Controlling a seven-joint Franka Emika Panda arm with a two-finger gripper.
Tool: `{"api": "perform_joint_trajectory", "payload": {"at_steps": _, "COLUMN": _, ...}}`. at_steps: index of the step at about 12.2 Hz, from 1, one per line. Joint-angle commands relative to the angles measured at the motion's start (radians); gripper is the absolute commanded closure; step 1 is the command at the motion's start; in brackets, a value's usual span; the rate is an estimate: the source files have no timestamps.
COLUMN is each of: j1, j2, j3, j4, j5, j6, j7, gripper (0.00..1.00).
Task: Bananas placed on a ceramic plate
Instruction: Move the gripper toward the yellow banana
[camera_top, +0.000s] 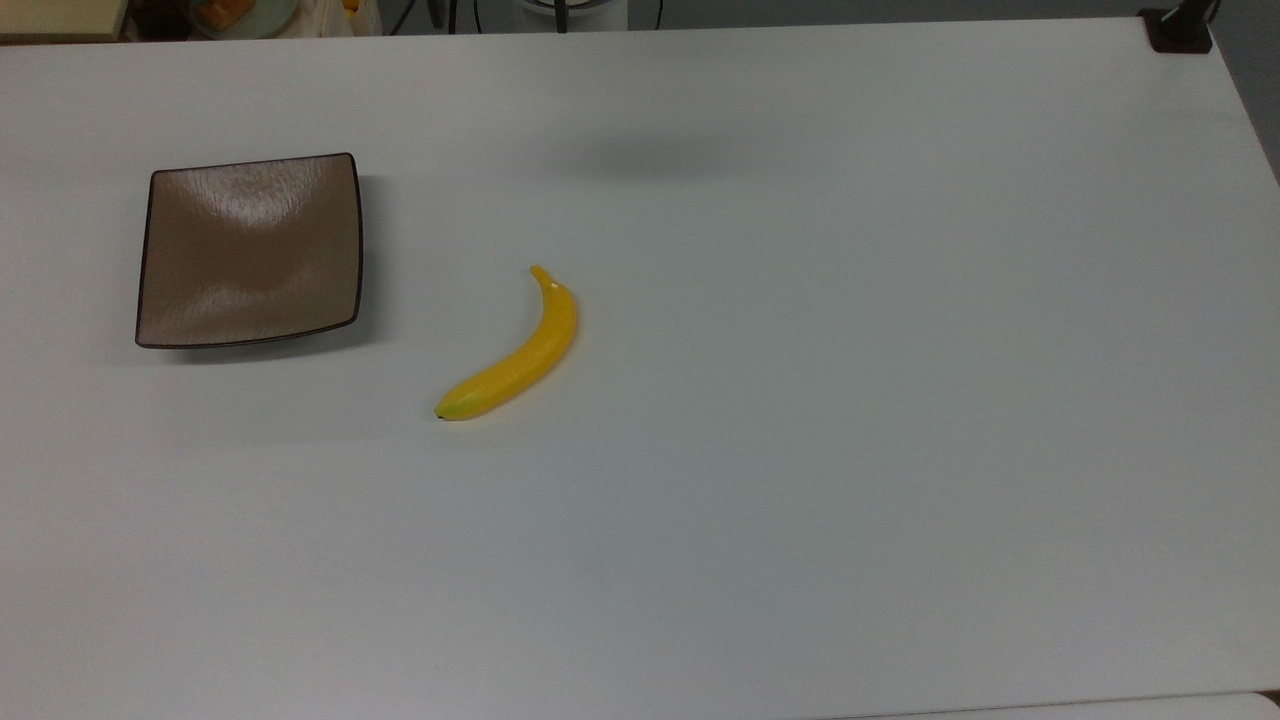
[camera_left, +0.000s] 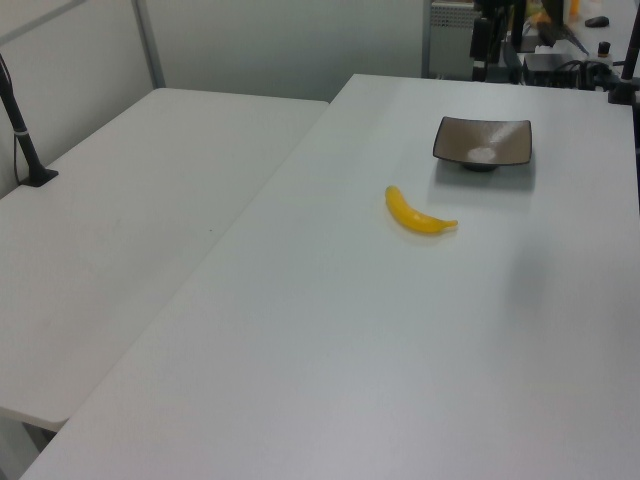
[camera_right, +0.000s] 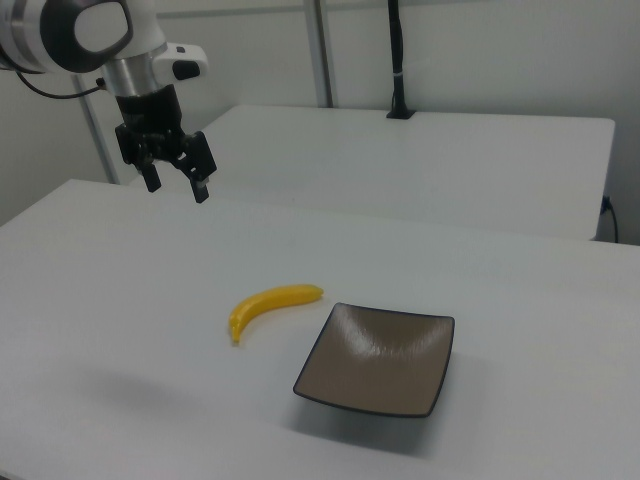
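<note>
Bright yellow curved banana (camera_top: 516, 353), greenish tip

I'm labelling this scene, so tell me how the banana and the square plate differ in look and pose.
The banana is bright yellow, slim and curved; the ceramic plate is taupe-brown, square and dark-rimmed. The banana lies diagonally in the top view; the plate sits roughly square to the table edge. Both rest on the white table, apart and untouched.
</note>
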Motion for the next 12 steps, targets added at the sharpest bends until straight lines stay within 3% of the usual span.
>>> {"api": "perform_joint_trajectory", "payload": {"at_steps": 1, "j1": 0.04, "j2": -0.012, "j3": -0.003, "j4": -0.022, "j5": -0.015, "j6": 0.024, "j7": 0.001, "gripper": 0.0}}
{"api": "perform_joint_trajectory", "payload": {"at_steps": 4, "j1": 0.063, "j2": 0.046, "j3": -0.011, "j4": 0.039, "j5": -0.024, "j6": 0.029, "j7": 0.002, "gripper": 0.0}}
{"api": "perform_joint_trajectory", "payload": {"at_steps": 9, "j1": 0.076, "j2": 0.264, "j3": -0.02, "j4": 0.227, "j5": -0.03, "j6": 0.034, "j7": 0.09, "gripper": 0.0}}
{"api": "perform_joint_trajectory", "payload": {"at_steps": 12, "j1": 0.076, "j2": 0.355, "j3": -0.018, "j4": 0.231, "j5": -0.032, "j6": 0.131, "j7": 0.088, "gripper": 0.0}}
